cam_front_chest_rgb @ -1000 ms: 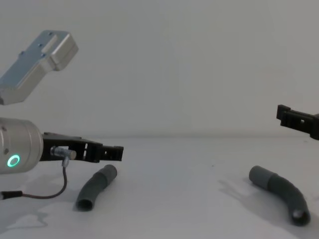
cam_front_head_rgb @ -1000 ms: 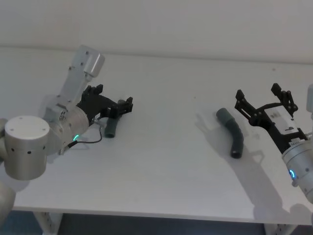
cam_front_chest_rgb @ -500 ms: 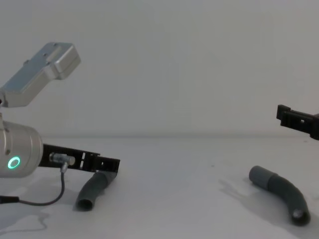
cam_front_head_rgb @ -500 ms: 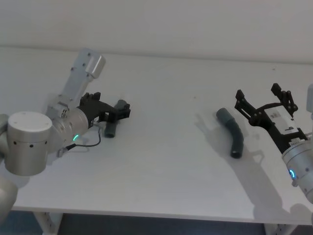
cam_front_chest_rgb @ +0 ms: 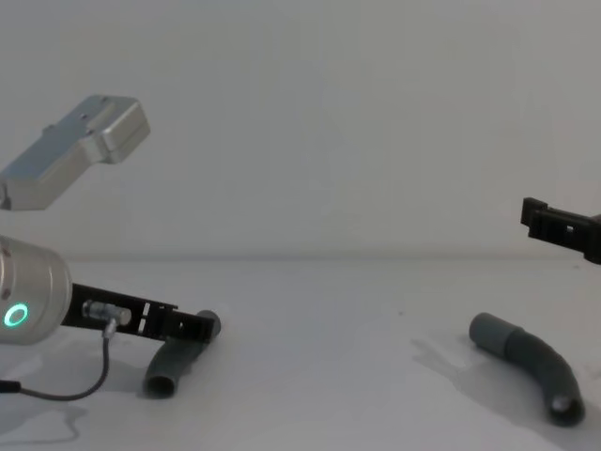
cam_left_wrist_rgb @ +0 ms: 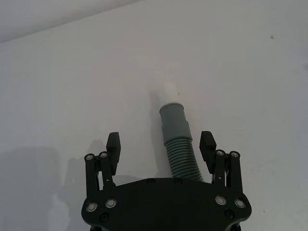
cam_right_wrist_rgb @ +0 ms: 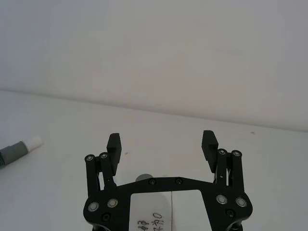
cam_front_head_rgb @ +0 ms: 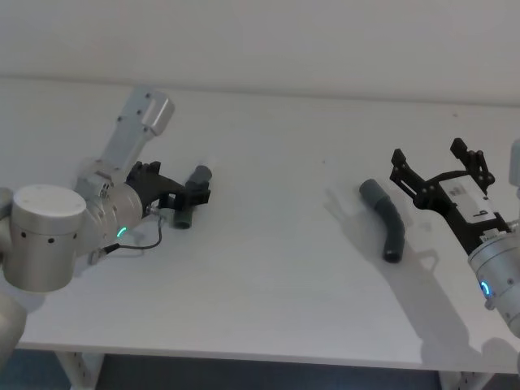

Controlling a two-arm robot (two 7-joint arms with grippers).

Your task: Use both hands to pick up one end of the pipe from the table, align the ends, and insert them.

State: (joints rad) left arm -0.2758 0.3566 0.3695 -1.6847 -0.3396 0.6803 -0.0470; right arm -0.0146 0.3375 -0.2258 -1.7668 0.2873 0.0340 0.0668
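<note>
One dark-grey pipe piece [cam_front_head_rgb: 186,215] lies on the white table [cam_front_head_rgb: 276,244] at the left; its white tip [cam_left_wrist_rgb: 168,91] points away from my left gripper. My left gripper [cam_left_wrist_rgb: 160,143] is open and low, its fingers on either side of the ribbed middle [cam_left_wrist_rgb: 180,156] without touching it. From the chest, the left gripper [cam_front_chest_rgb: 188,324] sits at the level of this piece [cam_front_chest_rgb: 169,366]. The other curved piece [cam_front_head_rgb: 387,221] lies at the right with its collar end [cam_front_head_rgb: 371,192] toward the back. My right gripper [cam_front_head_rgb: 428,152] hovers open just right of it, holding nothing.
A thin cable [cam_front_head_rgb: 142,241] hangs in a loop above the table beside the left wrist. The table's front edge [cam_front_head_rgb: 260,351] runs close below both arms. A pale wall [cam_front_chest_rgb: 329,122] rises behind the table.
My left gripper has dropped toward the table and drawn back a little, so its open fingers now straddle the left pipe piece. The right arm and both pipe pieces have not moved.
</note>
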